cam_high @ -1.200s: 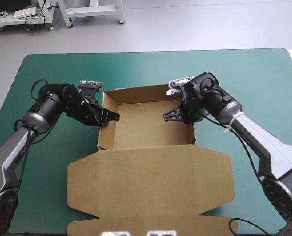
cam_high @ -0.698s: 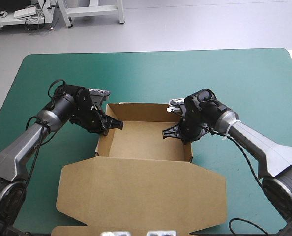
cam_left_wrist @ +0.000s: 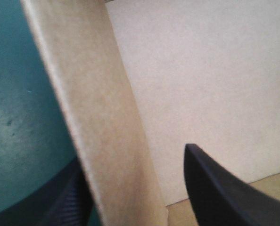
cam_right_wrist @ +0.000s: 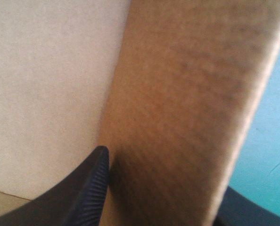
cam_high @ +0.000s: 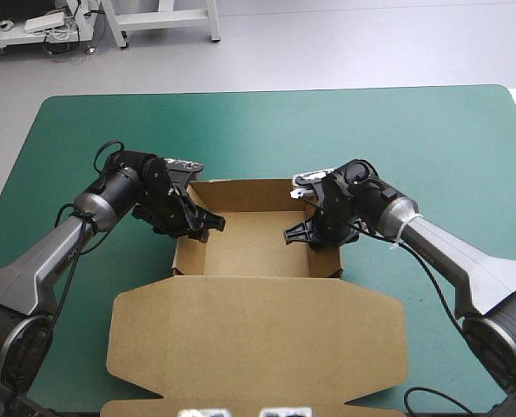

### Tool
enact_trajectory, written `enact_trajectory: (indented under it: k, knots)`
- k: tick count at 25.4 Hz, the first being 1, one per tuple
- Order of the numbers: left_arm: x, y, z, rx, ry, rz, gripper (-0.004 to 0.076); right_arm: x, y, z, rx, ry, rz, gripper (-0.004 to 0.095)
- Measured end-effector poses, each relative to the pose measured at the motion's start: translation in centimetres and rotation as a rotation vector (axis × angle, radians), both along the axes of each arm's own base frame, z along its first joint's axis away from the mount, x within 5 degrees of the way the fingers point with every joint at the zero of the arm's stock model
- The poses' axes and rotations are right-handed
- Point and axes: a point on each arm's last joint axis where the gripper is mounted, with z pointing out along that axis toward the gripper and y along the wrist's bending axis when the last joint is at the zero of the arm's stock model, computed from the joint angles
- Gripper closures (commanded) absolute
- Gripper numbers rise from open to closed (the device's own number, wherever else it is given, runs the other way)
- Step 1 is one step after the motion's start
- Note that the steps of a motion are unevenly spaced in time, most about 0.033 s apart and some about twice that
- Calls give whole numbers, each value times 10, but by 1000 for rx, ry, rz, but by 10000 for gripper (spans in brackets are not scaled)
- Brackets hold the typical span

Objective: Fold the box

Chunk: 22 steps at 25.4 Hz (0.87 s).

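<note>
Okay, left pincer [cam_high: 199, 224] and right pincer [cam_high: 310, 233] are each opening astride a side wall of the box [cam_high: 256, 248], with the tray between them and its lid [cam_high: 258, 334] flat behind. I'd move both evenly so neither wall buckles.

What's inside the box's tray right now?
The box shows only its bare brown floor, plus one finger each of the left gripper and the right gripper, which straddle the side walls. The floor under those fingers and just behind the near wall is hidden.
</note>
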Motion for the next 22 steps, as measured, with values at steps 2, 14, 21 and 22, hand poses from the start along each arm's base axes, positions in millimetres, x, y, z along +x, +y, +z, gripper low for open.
enact_trajectory:
  k: [2, 14, 21, 22]
  knots:
    - [1, -3, 1, -24, -16, 7, 225, 1, -1, 0, -10, -8, 2, 452]
    - [9, -7, 0, -64, -86, 23, 226, 10, -3, 21, -54, -96, -20, 452]
    - [10, -7, 1, -67, -103, 21, 226, 12, -7, 22, -102, -119, -9, 453]
    - [11, -7, 1, -65, -104, 20, 226, 12, -7, 22, -110, -123, -7, 453]
